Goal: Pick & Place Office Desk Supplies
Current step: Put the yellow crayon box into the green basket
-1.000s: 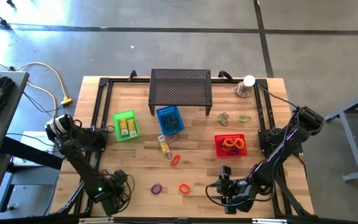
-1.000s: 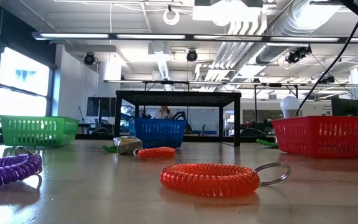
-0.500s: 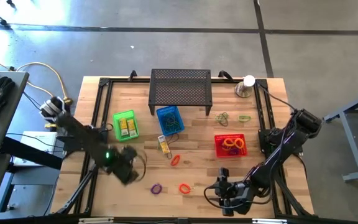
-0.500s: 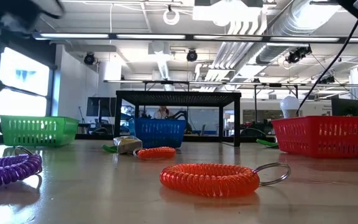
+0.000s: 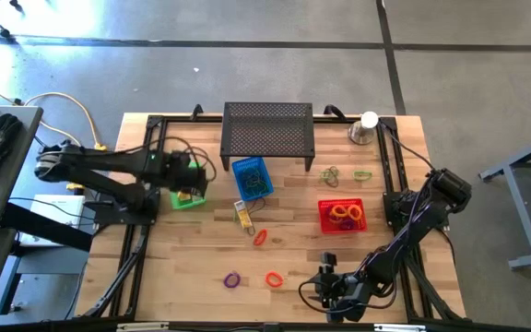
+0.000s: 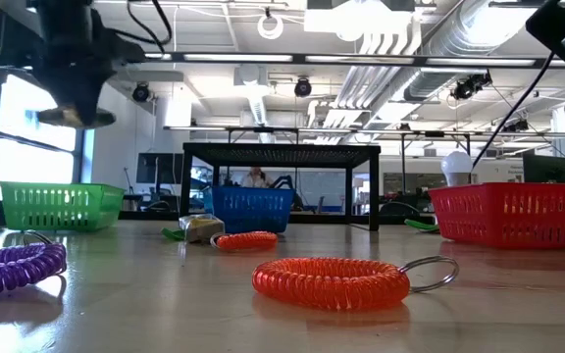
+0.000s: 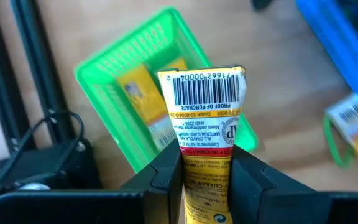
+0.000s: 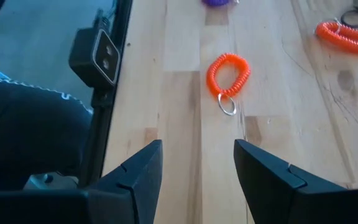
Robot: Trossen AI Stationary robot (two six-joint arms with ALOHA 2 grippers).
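a: left hand [image 7: 207, 177], clenched on a yellow packet [image 7: 206, 118], barcode end sticking up past the fingers [image 7: 165, 176]. held in the air above the green basket [image 5: 184, 197] at the counter's left side.

b: inside that basket?

a: more yellow packets [image 7: 140, 93] lying flat on its floor. next basket over, the blue basket [image 5: 252, 178], just in front of the black perforated stand [image 5: 267, 129]. another yellow packet with a green loop [image 5: 243, 214] flat on the counter [image 5: 293, 244] just near of the blue basket.

b: and the right hand [image 8: 196, 163]?

a: low at the near edge of the counter, fingers spread apart, grasping nothing. ahead of it, an orange coil with a metal ring [image 8: 228, 76] flat on the wood, clear of the fingers.

b: rest of the loops?

a: purple coil [image 5: 232, 278] beside the orange one on the near part of the counter, a red-orange coil [image 5: 260, 237] farther in, near the loose packet. red basket [image 5: 342, 217] on the right with orange and yellow loops inside. green and olive loops [image 5: 344, 173] loose beyond it, toward the silver cup with a white ball [image 5: 364, 128] at the far right corner.
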